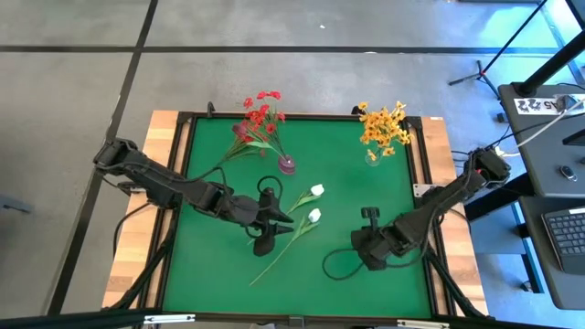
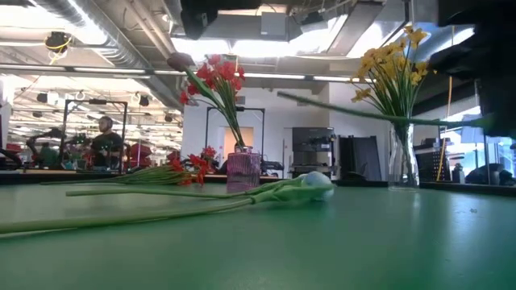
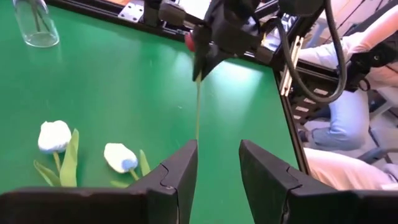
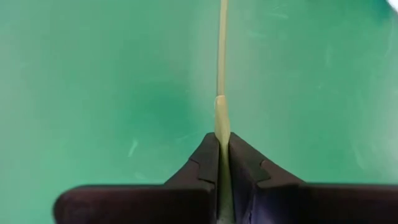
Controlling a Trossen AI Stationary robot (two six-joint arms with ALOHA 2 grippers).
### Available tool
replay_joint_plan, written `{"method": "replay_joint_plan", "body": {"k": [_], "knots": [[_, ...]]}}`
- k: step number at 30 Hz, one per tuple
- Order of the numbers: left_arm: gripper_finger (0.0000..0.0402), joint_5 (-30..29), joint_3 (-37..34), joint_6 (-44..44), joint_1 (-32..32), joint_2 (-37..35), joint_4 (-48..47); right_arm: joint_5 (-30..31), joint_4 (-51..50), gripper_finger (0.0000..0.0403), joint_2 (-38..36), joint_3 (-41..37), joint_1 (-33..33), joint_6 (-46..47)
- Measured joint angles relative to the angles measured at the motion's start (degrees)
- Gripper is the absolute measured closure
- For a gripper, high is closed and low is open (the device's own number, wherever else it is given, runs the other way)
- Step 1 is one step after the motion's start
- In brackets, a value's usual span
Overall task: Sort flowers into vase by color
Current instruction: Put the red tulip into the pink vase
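My right gripper (image 4: 222, 138) is shut on a thin green flower stem (image 2: 363, 113), which it carries in the air over the mat's right half. A reddish bit (image 3: 188, 40) shows beside its fingers. My left gripper (image 3: 217, 146) stands open over the mat's middle, facing the right gripper (image 3: 208, 59), and the stem's free end stops short of it. Two white buds (image 1: 317, 190) (image 1: 314, 216) lie on the green mat beside it. Red sprays stand in a pink vase (image 1: 287, 164) and yellow sprays in a clear vase (image 1: 372, 155) at the far side. My right gripper pinches the stem at a thicker stretch (image 4: 222, 121) between its two fingers. The fingers come steeply from above and lie across the stem. The stem is lifted clear of the mat, about level, running toward the left gripper. The stem's free end (image 3: 197, 134) does not touch my left gripper.
A red spray (image 2: 185, 165) lies on the mat left of the pink vase. A raised dark frame (image 1: 422, 183) borders the mat. A seated person (image 3: 348, 106) is just beyond the table's front edge.
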Motion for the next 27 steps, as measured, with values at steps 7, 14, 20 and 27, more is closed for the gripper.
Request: {"method": "replay_joint_plan", "body": {"k": [7,14,20,27], "knots": [[0.0282,3.05,0.04,2.66,1.58,1.22,2.14,-0.15,1.07,0.0387,0.00,0.02,-3.94,-3.25],[0.0242,4.23,0.04,6.16,2.32,3.63,5.12,-0.25,3.98,0.0385,-0.04,0.09,-5.16,-6.18],[0.0214,4.08,0.04,6.16,3.94,5.52,6.20,1.61,5.81,0.0384,-0.07,0.09,-5.16,-7.85],[0.0212,5.84,0.04,5.70,4.86,5.98,6.11,7.48,6.01,0.0384,-0.07,2.68,-5.14,-11.76]]}}
